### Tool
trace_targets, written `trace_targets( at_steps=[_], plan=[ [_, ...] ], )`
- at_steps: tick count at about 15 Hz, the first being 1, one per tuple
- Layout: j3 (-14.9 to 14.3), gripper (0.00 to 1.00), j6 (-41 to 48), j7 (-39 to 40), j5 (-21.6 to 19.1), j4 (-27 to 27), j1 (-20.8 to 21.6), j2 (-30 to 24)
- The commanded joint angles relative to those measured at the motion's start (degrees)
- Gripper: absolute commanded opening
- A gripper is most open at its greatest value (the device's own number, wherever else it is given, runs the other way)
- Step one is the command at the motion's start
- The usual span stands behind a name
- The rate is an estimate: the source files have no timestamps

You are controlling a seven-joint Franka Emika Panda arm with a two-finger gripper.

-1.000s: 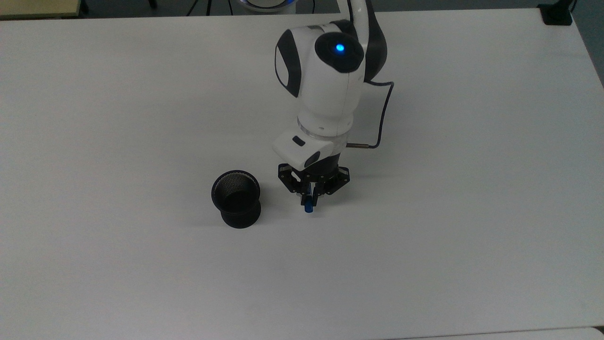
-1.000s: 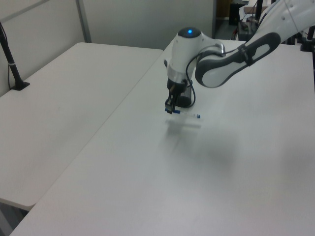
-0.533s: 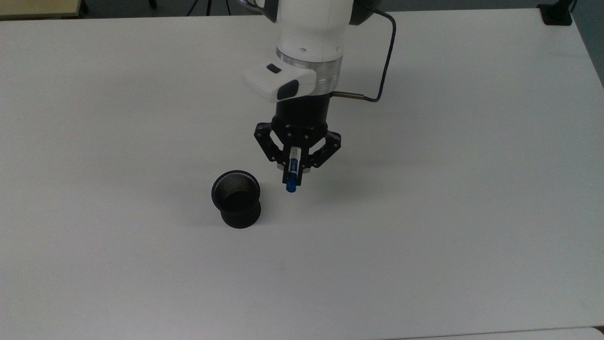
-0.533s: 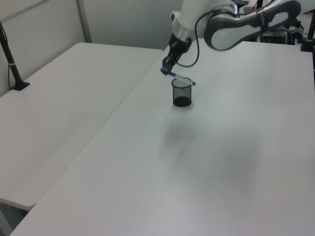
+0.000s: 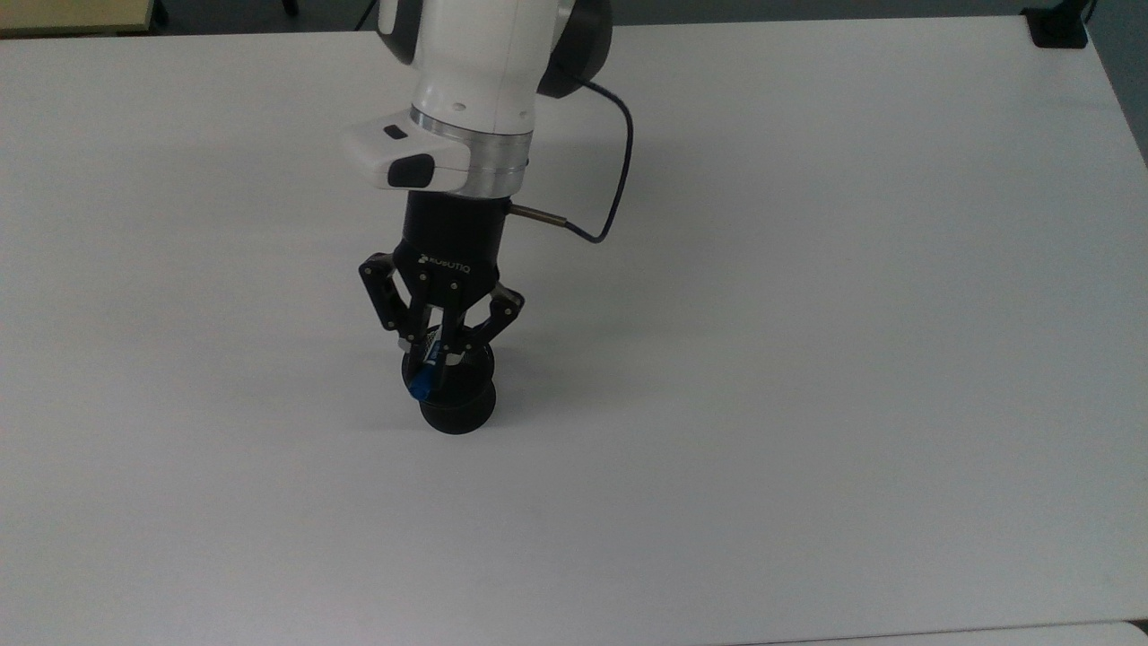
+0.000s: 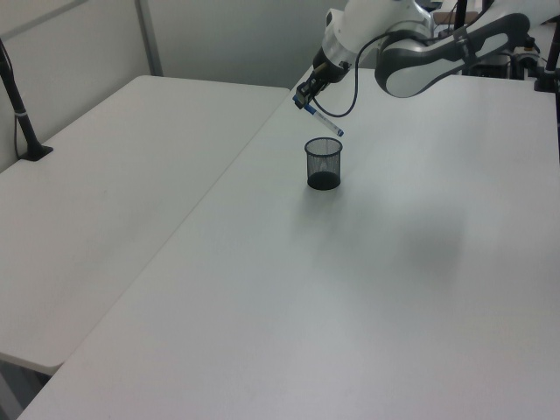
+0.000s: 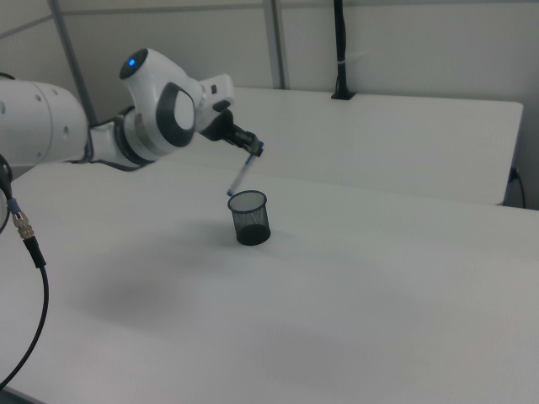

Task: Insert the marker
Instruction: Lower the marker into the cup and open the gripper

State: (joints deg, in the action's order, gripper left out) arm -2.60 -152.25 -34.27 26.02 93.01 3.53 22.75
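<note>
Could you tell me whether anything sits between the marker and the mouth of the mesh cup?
Nothing visible does. The hand holds the marker tilted in the air above the cup, with only open space between its lower tip and the rim.

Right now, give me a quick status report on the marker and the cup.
Tool shut on marker, held tilted above the black mesh cup. Lower tip near the rim, not yet inside. Nothing in the way.

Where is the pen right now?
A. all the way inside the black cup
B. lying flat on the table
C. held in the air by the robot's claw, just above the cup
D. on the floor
C: the gripper is shut on the marker, which hangs tilted in the air with its lower end just above the rim of the black mesh cup.
</note>
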Motion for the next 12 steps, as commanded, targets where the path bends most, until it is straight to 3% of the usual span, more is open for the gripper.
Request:
trace_targets(
  at_steps=[1, 4, 10, 11, 12],
  plan=[
    [-2.23, 0.10, -6.20, -3.70, 3.76, 1.39, -0.10, 1.23],
    [-2.49, 0.10, -7.97, -4.48, 4.65, 1.39, -0.19, 2.82],
    [-2.41, 0.10, -9.64, -14.32, 11.93, 1.04, 1.04, 5.01],
    [-2.41, 0.15, -9.64, -15.47, 13.25, 1.04, 1.04, 5.11],
    [-2.41, 0.30, -9.64, -16.09, 14.48, 0.95, 1.04, 5.11]
  ],
)
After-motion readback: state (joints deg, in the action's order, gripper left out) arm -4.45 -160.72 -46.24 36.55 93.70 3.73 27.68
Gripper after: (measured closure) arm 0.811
